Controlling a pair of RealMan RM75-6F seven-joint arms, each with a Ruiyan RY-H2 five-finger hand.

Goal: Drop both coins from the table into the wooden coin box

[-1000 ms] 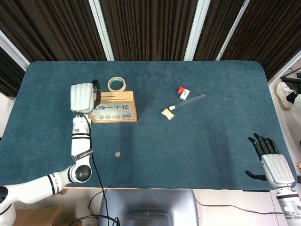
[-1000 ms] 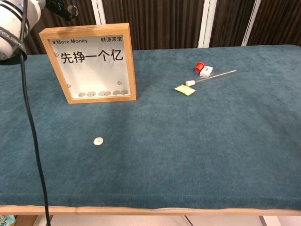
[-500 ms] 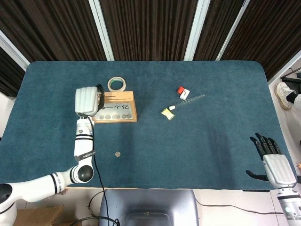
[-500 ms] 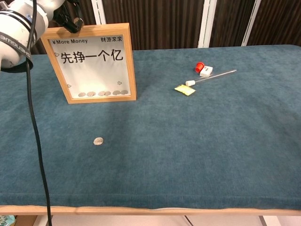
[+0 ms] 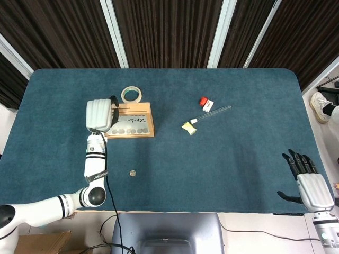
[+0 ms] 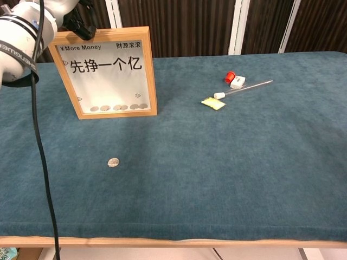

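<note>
The wooden coin box [image 5: 130,120] [image 6: 105,73] stands upright on the blue table with several coins behind its clear front. My left hand [image 5: 100,115] hovers over the box's top left end, back of the hand facing up. Its dark fingers [image 6: 81,28] reach the box's top left corner in the chest view. Anything held there is hidden. One coin [image 5: 133,172] [image 6: 113,162] lies flat on the cloth, in front of the box and apart from it. My right hand [image 5: 306,180] is at the table's near right edge, fingers spread, holding nothing.
A tape roll [image 5: 131,94] lies just behind the box. Right of centre lie a red cap [image 5: 203,101] [image 6: 230,77], a small white piece [image 5: 208,105], a clear tube [image 5: 213,112] [image 6: 246,87] and a yellow scrap [image 5: 188,127] [image 6: 213,103]. A black cable [image 6: 40,162] hangs from my left arm.
My left hand has come down slightly over the box's left end. The coin on the cloth has not moved.
</note>
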